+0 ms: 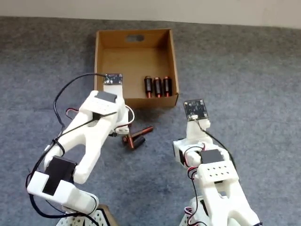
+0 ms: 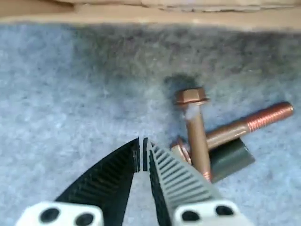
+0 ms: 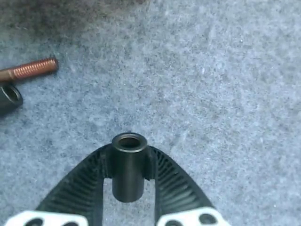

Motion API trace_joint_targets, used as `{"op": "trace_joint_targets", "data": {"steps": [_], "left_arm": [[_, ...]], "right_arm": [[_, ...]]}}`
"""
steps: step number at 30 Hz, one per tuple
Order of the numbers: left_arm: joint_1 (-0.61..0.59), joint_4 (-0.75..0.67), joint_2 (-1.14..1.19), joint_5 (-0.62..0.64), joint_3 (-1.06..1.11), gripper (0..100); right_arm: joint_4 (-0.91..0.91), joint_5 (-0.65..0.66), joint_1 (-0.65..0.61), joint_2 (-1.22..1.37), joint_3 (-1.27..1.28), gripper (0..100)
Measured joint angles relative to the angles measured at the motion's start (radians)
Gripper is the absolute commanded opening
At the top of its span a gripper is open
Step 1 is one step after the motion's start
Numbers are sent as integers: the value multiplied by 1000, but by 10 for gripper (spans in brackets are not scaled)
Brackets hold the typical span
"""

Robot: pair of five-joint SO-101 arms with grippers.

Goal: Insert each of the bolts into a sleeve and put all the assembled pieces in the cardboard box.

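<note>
Your right gripper (image 3: 128, 151) is clamped on a black sleeve (image 3: 128, 172), its bore open and pointing away from the wrist; hold it steady as the socket. Your left gripper (image 2: 142, 146) hangs just beside two crossed bolts (image 2: 195, 134) on the grey carpet (image 2: 70, 94), jaws almost together and empty; spread them, take the upper bolt by its shank, and line thread with bore before pushing. A loose sleeve (image 2: 231, 159) touches the pair; beyond, three assembled pieces (image 1: 157, 86) lie in the cardboard box (image 1: 136, 100).
</note>
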Motion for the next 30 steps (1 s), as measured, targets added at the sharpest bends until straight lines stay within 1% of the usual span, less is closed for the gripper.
{"op": "trace_joint_targets", "data": {"steps": [4, 7, 11, 15, 17, 20, 21, 22, 27, 30], "left_arm": [[-32, 35, 0, 0, -37, 45], [-29, 89, 0, 0, -78, 46], [14, 155, 0, 0, -135, 46], [51, 169, 0, 23, -155, 50], [57, 169, 0, 86, -155, 98], [54, 169, 0, 164, -155, 230], [52, 169, 0, 175, -155, 259], [52, 169, 0, 183, -155, 264], [55, 167, 0, 189, -155, 216], [55, 107, 0, 189, -144, 187]], "right_arm": [[0, 0, 0, 0, 0, 5], [0, 0, 0, 0, 0, 5], [0, 0, 0, 0, 0, 5], [0, 0, 0, 0, 0, 5], [0, 0, 0, 0, 0, 5], [0, 0, 0, 0, 0, 5], [0, 0, 0, 0, 0, 5], [0, 0, 0, 0, 0, 5], [0, 0, 0, 0, 0, 5], [0, 0, 0, 0, 0, 5]]}}
